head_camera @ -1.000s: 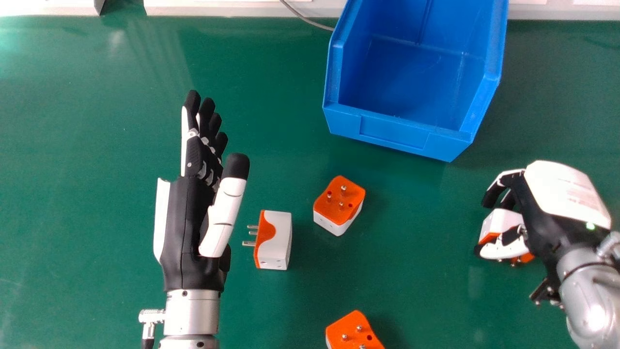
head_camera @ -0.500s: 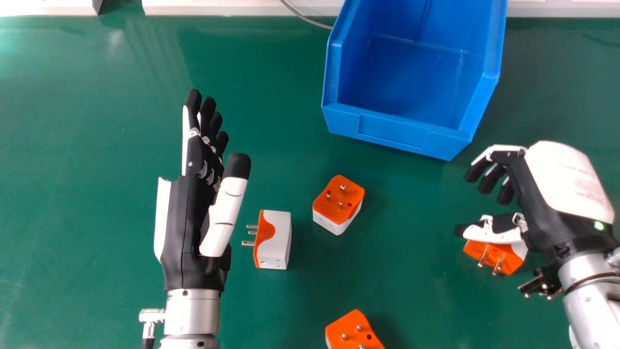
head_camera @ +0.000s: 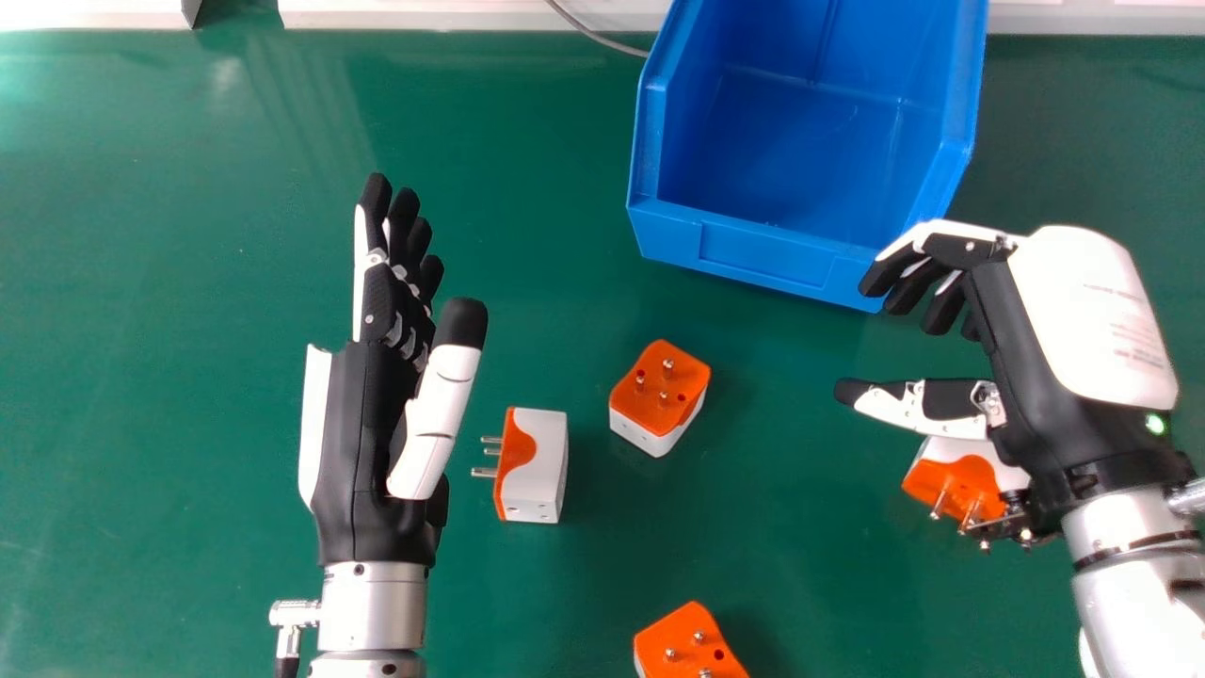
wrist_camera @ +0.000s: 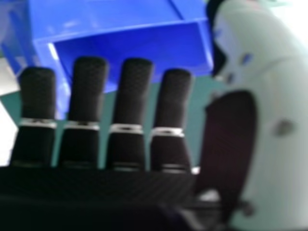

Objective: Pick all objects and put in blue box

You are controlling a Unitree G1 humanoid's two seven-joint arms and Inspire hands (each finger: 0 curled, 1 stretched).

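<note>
Right hand (head_camera: 1087, 311) of the robot, in the head view, is released: its fingers bend loosely by the near corner of the blue box (head_camera: 761, 252), with the thumb apart from them and nothing in the grasp. Below that thumb lies the right adapter (head_camera: 955, 476), partly hidden by the hand; whether they touch, I cannot tell. On the green table (head_camera: 169, 452), the middle adapter (head_camera: 659, 391) rests with its pins up, the left adapter (head_camera: 537, 466) lies on its side with 3 pins towards the left hand (head_camera: 362, 424), and the lower adapter (head_camera: 687, 645) is cut off by the view's bottom edge. The left hand is open and holds nothing. All 4 adapters in sight are outside the box, so I judge that 0 of these are done and 4 are left, with the job near its start or between 2 tries.

From the right hand view, the fingers are uncurled, the thumb stands off to the side, and the box sits beyond them. No adapter is between fingers and thumb.
</note>
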